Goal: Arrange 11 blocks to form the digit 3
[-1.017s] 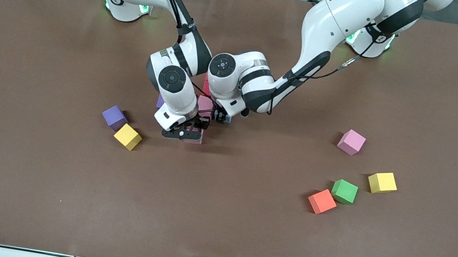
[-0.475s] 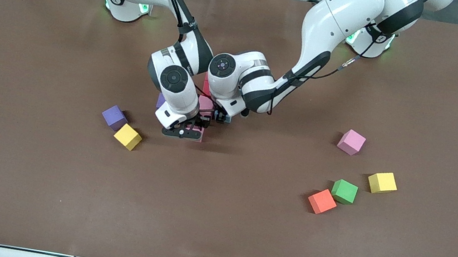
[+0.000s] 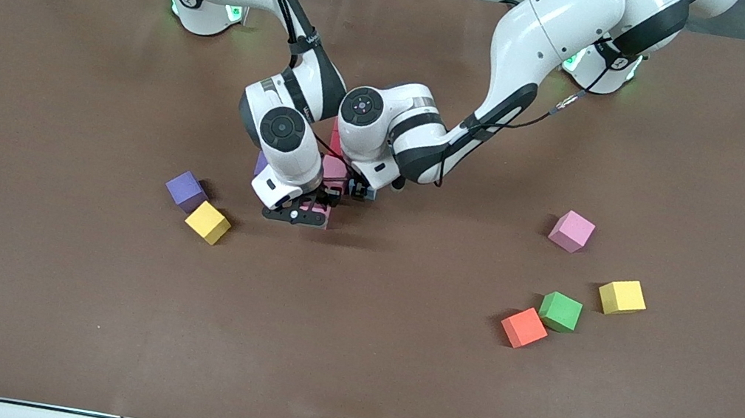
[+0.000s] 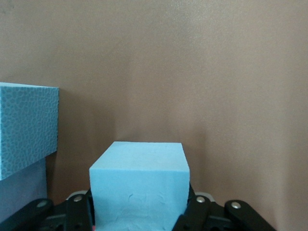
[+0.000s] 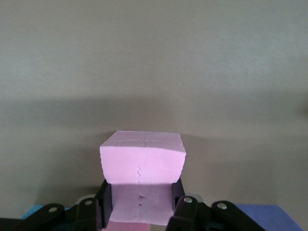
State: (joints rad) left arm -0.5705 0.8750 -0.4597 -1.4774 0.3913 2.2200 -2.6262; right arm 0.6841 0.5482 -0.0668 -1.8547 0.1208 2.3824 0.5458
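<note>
My right gripper (image 3: 310, 216) is shut on a pink block (image 5: 142, 161), a little above the table on the side of the middle cluster nearer the front camera. My left gripper (image 3: 360, 191) is shut on a light blue block (image 4: 139, 185), low beside the cluster. Another light blue block (image 4: 26, 127) lies close beside the held one. The cluster shows a pink block (image 3: 334, 168) and a red block (image 3: 335, 137), mostly hidden under the arms. Loose yellow (image 3: 207, 222), yellow (image 3: 622, 296), green (image 3: 560, 311) and orange (image 3: 523, 327) blocks lie apart.
A purple cube (image 3: 185, 190) touches the yellow block toward the right arm's end. Another purple cube (image 3: 261, 163) peeks out by the right wrist. A pale pink cube (image 3: 571, 231) lies toward the left arm's end. Both wrists crowd the middle.
My right gripper with the pink block has shifted slightly toward the cluster. The left arm has not visibly moved.
</note>
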